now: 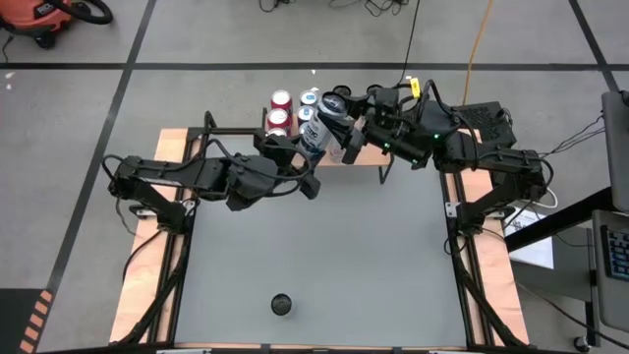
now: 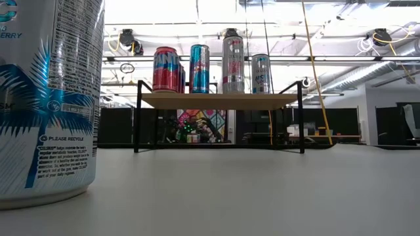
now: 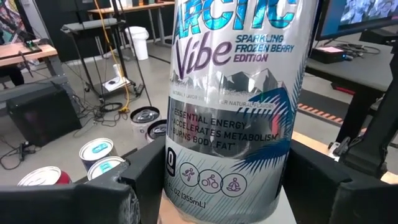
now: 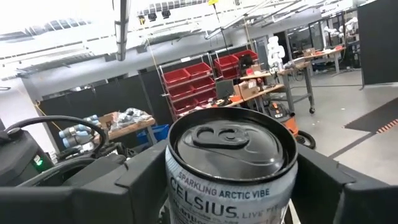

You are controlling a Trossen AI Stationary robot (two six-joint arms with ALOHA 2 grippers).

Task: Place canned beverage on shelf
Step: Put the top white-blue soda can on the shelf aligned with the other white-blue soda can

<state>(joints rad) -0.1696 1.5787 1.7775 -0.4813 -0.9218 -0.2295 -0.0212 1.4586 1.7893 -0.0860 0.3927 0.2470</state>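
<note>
A silver-and-blue canned beverage (image 1: 324, 126) hangs roughly upright high above the table's far edge, between both grippers. My left gripper (image 3: 227, 186) reaches in from the table's left and is shut on its lower part. My right gripper (image 4: 231, 186) comes from the right and is shut on its upper part. The shelf (image 2: 216, 100), a light-brown top on thin black legs, stands at the far edge and carries several cans (image 2: 199, 67) upright on their bases. Those cans' tops (image 3: 99, 152) show mostly left of the held can. Neither gripper nor the held can shows in the low view. My left gripper pinches the can's lower body (image 3: 186, 186) between its two fingers, one on each side. The fingers come about level from the table's left and lie across the can. The can is lifted clear, roughly upright. My right gripper has its two fingers against opposite sides of the can just below the top rim (image 4: 186, 180). It comes about level from the table's right, across the can. The lid (image 4: 231, 140) faces up.
One more can (image 1: 282, 304) stands alone near the table's front edge and fills the left of the low view (image 2: 49, 98). The grey tabletop (image 1: 324, 246) between it and the shelf is bare. Red cans (image 1: 280, 108) and silver cans (image 1: 309, 103) crowd the shelf's left part.
</note>
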